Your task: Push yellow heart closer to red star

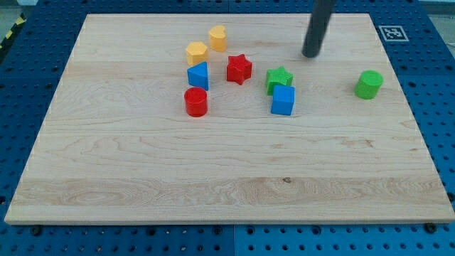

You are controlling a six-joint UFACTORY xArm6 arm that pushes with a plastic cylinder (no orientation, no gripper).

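Rod cut off above, my tip [311,55] bare, right of red star [239,69]; yellow heart [217,38] indistinct.

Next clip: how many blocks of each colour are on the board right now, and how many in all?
Yellow: 2, a hexagon-like block and the yellow heart
Red: 2, the red star and a red cylinder
Blue: 2, one beside the red star, one cube
Green: 2, a star and a cylinder
Total: 8

Heart [217,38] upper-left of star [239,69]
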